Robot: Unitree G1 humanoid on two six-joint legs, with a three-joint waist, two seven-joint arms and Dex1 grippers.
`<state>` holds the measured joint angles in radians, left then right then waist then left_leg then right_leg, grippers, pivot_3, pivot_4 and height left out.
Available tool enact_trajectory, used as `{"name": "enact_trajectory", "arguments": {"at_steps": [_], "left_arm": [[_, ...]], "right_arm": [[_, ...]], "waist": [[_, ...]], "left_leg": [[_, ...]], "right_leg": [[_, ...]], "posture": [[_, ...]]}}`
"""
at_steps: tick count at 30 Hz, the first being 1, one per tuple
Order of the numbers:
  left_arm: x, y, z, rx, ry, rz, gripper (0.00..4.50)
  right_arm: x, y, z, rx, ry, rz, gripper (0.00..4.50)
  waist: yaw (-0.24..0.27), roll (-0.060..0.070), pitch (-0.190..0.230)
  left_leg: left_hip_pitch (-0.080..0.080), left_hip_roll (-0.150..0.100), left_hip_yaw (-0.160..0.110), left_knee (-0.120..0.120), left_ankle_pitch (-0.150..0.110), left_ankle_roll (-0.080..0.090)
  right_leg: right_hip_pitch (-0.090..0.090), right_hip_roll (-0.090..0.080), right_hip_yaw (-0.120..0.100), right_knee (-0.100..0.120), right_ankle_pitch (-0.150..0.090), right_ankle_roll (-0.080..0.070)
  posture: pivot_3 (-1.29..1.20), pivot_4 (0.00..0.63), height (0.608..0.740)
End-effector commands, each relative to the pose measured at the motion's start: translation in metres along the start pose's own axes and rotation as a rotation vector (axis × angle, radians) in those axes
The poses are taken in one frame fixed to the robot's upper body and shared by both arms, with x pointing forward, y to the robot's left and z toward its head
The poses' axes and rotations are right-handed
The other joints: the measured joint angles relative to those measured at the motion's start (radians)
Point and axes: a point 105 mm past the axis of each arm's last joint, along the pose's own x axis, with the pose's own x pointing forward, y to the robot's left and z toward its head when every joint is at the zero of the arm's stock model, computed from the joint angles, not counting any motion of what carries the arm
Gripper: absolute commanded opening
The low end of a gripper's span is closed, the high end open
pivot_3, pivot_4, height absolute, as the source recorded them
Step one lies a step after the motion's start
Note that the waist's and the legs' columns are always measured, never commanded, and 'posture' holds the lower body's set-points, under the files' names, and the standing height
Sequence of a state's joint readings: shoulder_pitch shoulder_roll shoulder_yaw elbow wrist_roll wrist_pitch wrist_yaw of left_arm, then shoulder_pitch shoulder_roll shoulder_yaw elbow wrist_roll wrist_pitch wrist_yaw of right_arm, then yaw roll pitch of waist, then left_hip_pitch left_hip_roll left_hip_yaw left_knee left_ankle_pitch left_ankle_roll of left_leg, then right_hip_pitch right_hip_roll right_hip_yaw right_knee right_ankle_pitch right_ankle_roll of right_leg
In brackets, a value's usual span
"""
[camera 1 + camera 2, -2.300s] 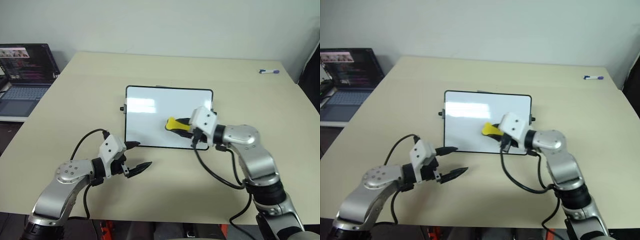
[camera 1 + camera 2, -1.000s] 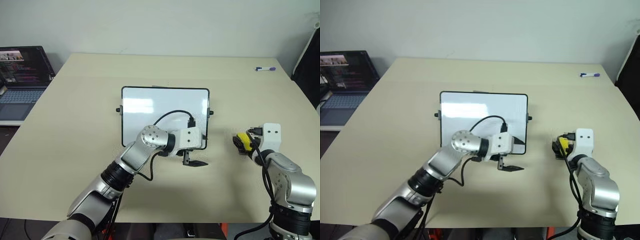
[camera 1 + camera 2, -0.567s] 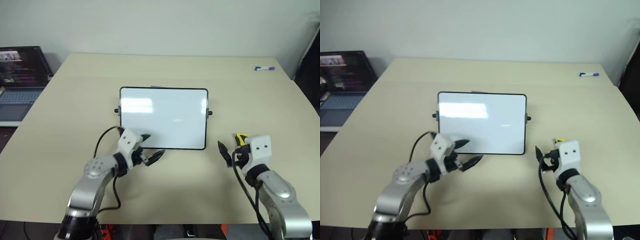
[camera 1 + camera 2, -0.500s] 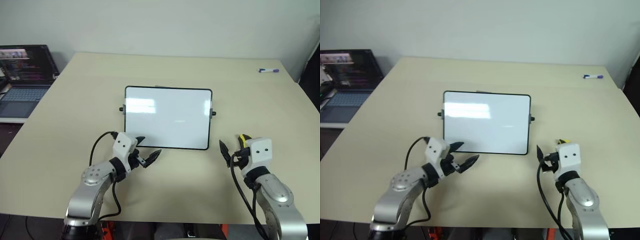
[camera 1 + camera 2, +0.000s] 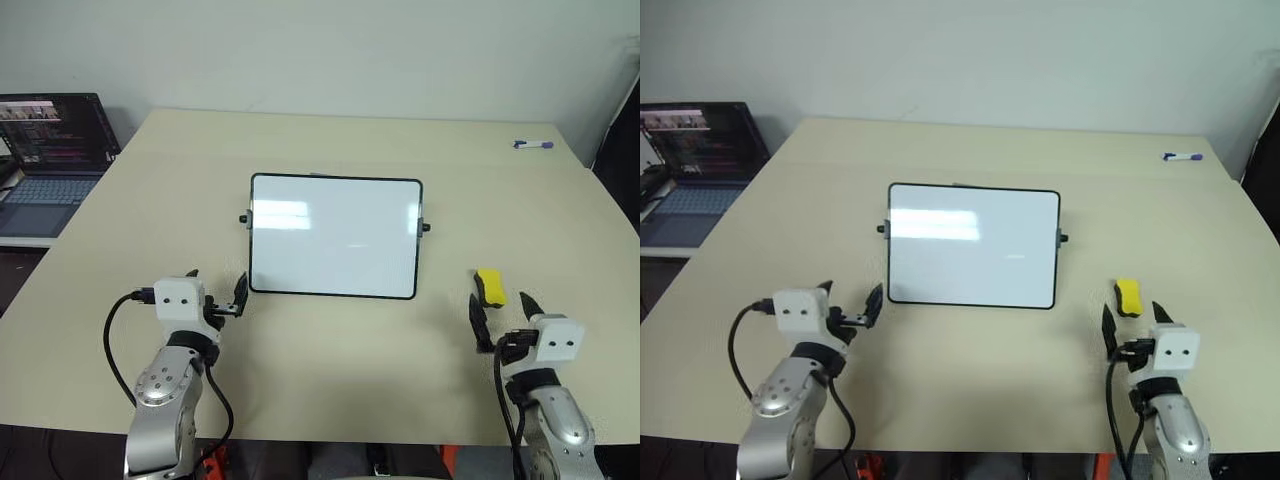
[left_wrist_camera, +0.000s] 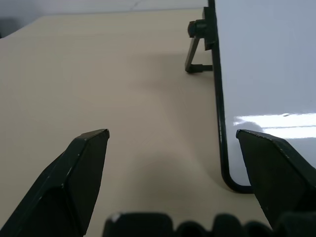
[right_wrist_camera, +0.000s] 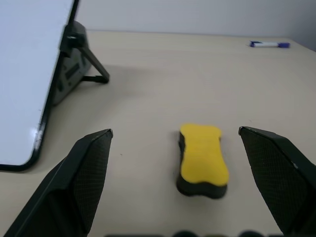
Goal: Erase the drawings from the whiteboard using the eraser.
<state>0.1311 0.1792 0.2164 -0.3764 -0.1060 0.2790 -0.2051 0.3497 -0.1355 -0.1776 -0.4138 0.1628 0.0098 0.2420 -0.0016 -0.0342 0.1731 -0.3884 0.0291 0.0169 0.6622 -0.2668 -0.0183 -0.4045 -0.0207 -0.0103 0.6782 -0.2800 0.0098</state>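
Note:
The whiteboard (image 5: 335,237) stands propped mid-table, its face plain white; there are no drawings on it. To its right the yellow eraser (image 5: 489,286) lies flat on the table, free of any grip. My right gripper (image 5: 498,300) hovers just behind it on the near side, open, with the eraser (image 7: 203,158) ahead between the lines of its fingers. My left gripper (image 5: 218,278) is open and empty near the board's near left corner. In the left wrist view the whiteboard (image 6: 266,74) edge and its side knob sit just ahead of the left gripper (image 6: 172,133).
A blue-capped marker pen (image 5: 530,145) lies at the table's far right. An open laptop (image 5: 45,150) sits on a lower surface off the table's left edge. Bare beige table (image 5: 340,340) lies in front of the board.
My right gripper let go of the eraser onto the table and drew back toward me. My left arm swung from the board's near right corner out to the left.

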Motion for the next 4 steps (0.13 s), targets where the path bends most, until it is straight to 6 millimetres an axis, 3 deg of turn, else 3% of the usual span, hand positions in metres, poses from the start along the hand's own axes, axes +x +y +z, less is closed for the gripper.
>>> {"name": "enact_trajectory", "arguments": {"at_steps": [1,4], "left_arm": [[-0.0089,-0.0048,0.0052,0.031,-0.032,0.001,4.50],[-0.0137,-0.0074,-0.0037,0.012,0.000,-0.002,4.50]], "right_arm": [[-0.0079,-0.0014,0.0086,-0.030,-0.014,0.021,4.48],[-0.0030,-0.0084,0.0115,-0.053,-0.007,0.016,4.48]], "waist": [[0.001,0.000,0.000],[0.001,0.000,0.000]], "left_leg": [[0.000,0.000,0.000,-0.001,0.000,0.000],[-0.001,0.000,0.000,0.000,0.000,0.000]], "right_leg": [[0.000,0.000,0.000,0.000,0.000,-0.001],[0.000,0.000,0.000,-0.001,-0.001,-0.001]], "posture": [[0.00,0.150,0.740],[0.00,0.150,0.740]]}}
